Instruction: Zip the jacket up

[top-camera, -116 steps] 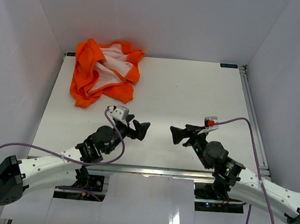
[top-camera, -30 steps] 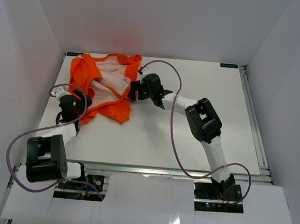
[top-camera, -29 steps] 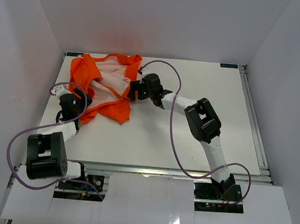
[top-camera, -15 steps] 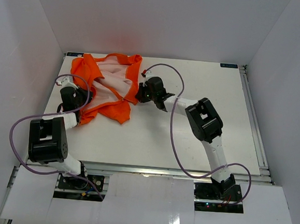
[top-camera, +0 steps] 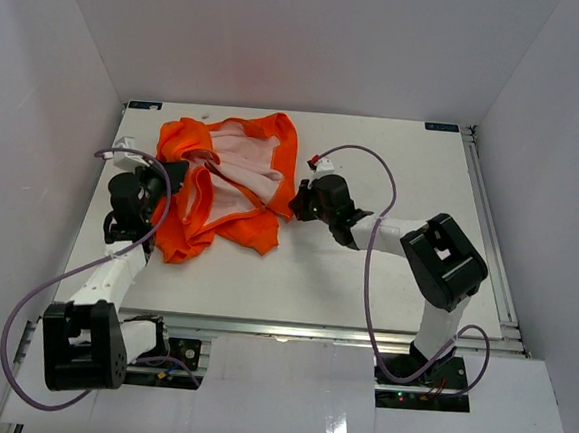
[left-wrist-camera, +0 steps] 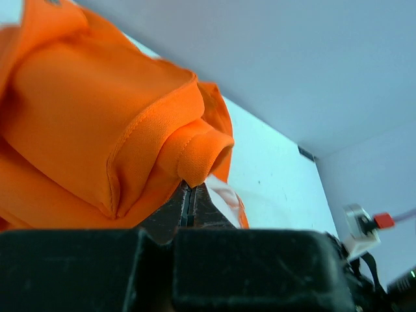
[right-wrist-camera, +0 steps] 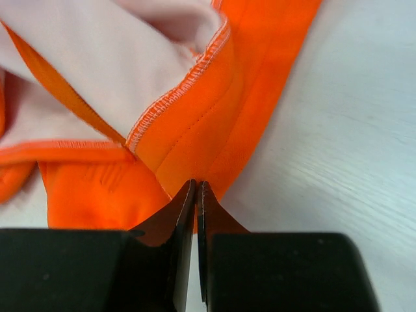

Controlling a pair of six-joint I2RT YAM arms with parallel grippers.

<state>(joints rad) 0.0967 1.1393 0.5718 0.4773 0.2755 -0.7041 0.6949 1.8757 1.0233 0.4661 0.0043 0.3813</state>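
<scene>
The orange jacket (top-camera: 227, 187) lies crumpled on the left half of the table with its pale lining facing up. My left gripper (top-camera: 172, 174) is at the jacket's left side, shut on a rolled orange fold (left-wrist-camera: 195, 156); the jaws (left-wrist-camera: 190, 190) are pressed together under it. My right gripper (top-camera: 295, 201) is at the jacket's right edge, shut on the orange hem (right-wrist-camera: 214, 130), its fingertips (right-wrist-camera: 196, 185) pinching the fabric beside the stitched lining (right-wrist-camera: 130, 65). No zipper shows clearly in any view.
The white table (top-camera: 394, 165) is boxed in by white walls at the back and on both sides. Purple cables (top-camera: 374, 163) loop over the table from both wrists. The right arm's elbow (top-camera: 445, 259) is raised over the table's right side.
Both grippers have closed on the jacket. The jacket has been dragged right and toward the near edge, and its right edge has spread out; both arms moved with it.
</scene>
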